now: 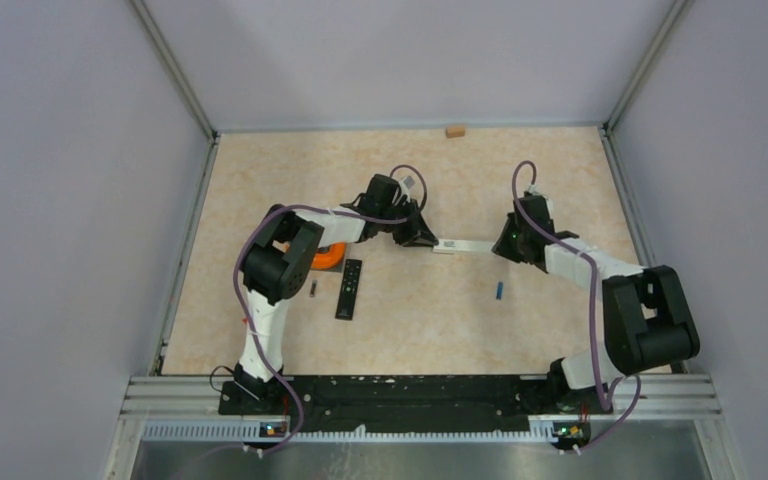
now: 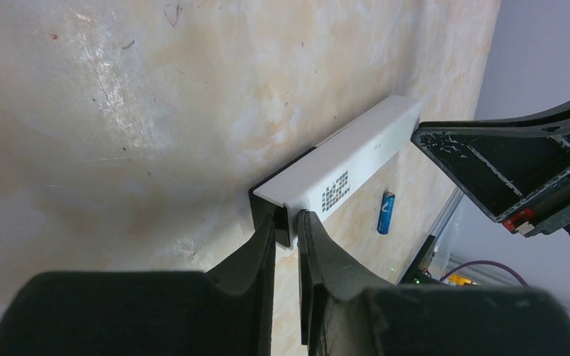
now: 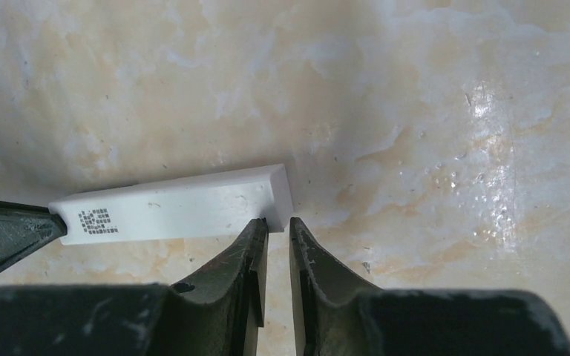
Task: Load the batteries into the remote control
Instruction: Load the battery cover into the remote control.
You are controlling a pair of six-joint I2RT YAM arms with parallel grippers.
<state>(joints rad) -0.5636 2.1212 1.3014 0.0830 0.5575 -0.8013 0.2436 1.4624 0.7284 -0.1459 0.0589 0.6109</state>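
A white remote (image 1: 465,245) with a printed label is held between my two grippers at mid-table. My left gripper (image 1: 423,238) is shut on its left end; in the left wrist view the fingertips (image 2: 287,219) pinch the black-edged corner of the remote (image 2: 356,159). My right gripper (image 1: 506,243) is shut on its right end; in the right wrist view the tips (image 3: 277,221) pinch the remote's (image 3: 185,208) corner. A blue battery (image 1: 499,290) lies on the table in front of the remote and also shows in the left wrist view (image 2: 387,212). A dark battery (image 1: 313,289) lies by my left arm.
A black remote (image 1: 349,288) lies beside the dark battery. An orange object (image 1: 330,255) sits partly under my left arm. A small wooden block (image 1: 454,130) rests at the back wall. Walls close the table on three sides.
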